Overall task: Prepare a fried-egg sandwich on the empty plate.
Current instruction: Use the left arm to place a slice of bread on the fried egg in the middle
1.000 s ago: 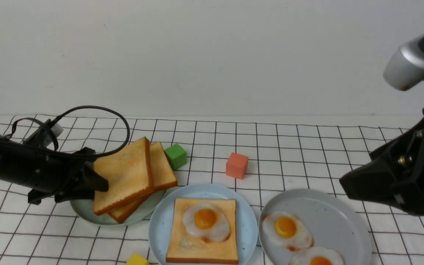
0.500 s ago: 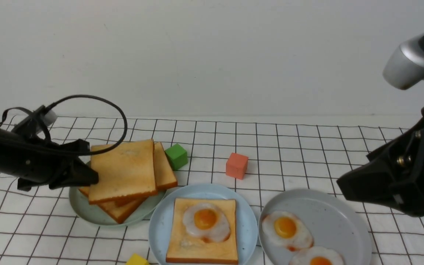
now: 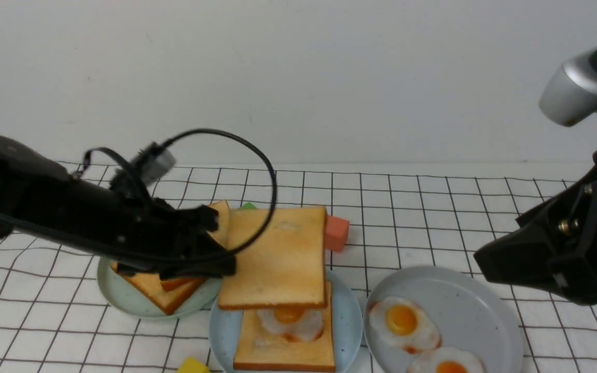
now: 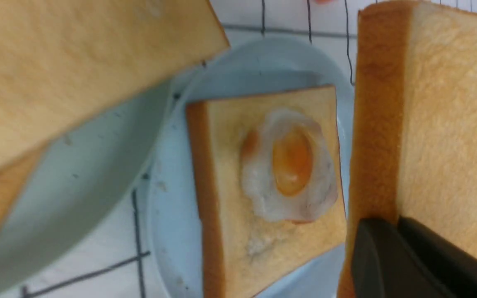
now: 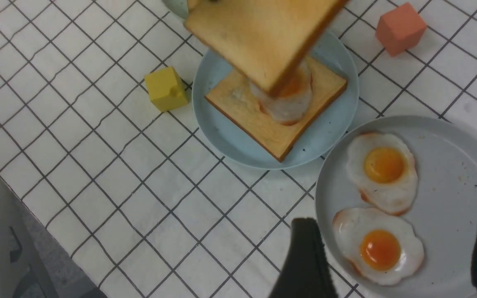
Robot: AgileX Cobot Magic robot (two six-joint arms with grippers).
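The light-blue plate (image 3: 350,316) holds one toast slice (image 3: 283,347) with a fried egg (image 3: 290,324) on it. My left gripper (image 3: 226,261) is shut on the edge of a second toast slice (image 3: 278,259) and holds it flat, a little above the plate and over the egg. In the left wrist view the dark fingers (image 4: 420,265) clamp the held slice (image 4: 449,124) beside the egg toast (image 4: 230,231). The right wrist view shows the held slice (image 5: 259,37) over the blue plate (image 5: 222,136). My right gripper (image 5: 391,256) is open and empty above the grey plate.
A pale green plate (image 3: 122,298) on the left holds loose toast slices (image 3: 166,298). A grey plate (image 3: 485,311) on the right holds two fried eggs (image 3: 402,324). A salmon cube (image 3: 337,230), a yellow cube (image 3: 192,366) and a mostly hidden green cube (image 3: 248,205) lie on the checked cloth.
My left gripper has lifted the top toast slice off the green plate and carried it right, over the egg toast on the blue plate. The right arm has not moved.
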